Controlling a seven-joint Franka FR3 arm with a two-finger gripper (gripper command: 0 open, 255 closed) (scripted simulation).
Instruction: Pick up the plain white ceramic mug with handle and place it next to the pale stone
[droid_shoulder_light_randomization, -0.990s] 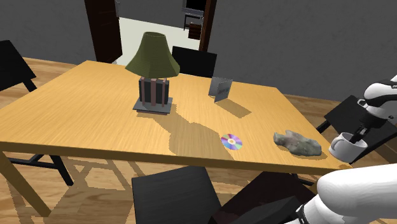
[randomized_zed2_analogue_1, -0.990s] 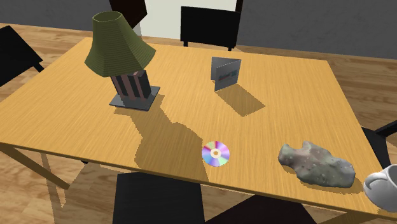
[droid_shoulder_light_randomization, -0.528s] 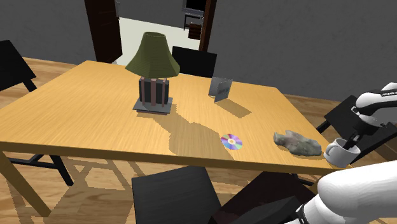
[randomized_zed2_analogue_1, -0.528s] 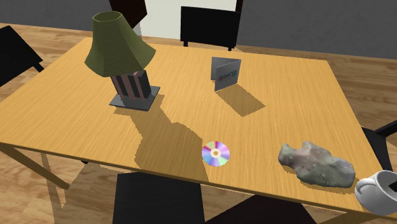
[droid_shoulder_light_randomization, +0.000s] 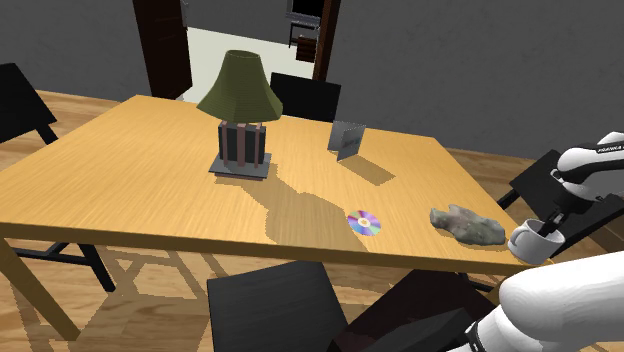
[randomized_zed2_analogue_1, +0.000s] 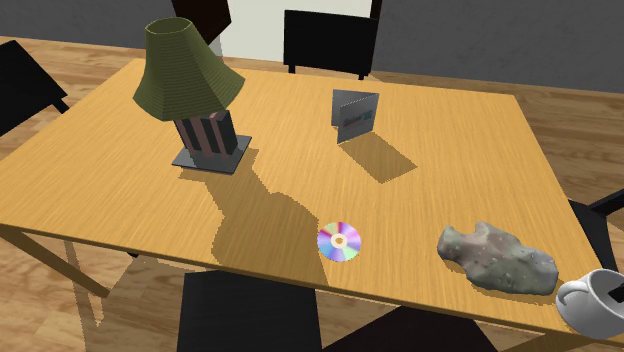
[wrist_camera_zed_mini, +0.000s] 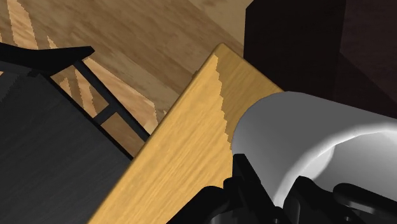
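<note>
At the tabletop (droid_shoulder_light_randomization: 140, 180)'s near corner, shoulder view's right, the gripper (droid_shoulder_light_randomization: 551, 220) is clamped on the white mug (droid_shoulder_light_randomization: 528, 241)'s rim. The pale stone (droid_shoulder_light_randomization: 466, 225) lies just beside it, further along the front edge, so I'd guess a straight set-down.

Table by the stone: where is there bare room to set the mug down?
Bare wood lies between the disc and the stone, and between the stone and the grey card. The corner beyond the stone, where the mug is, is tight against the table edge.
</note>
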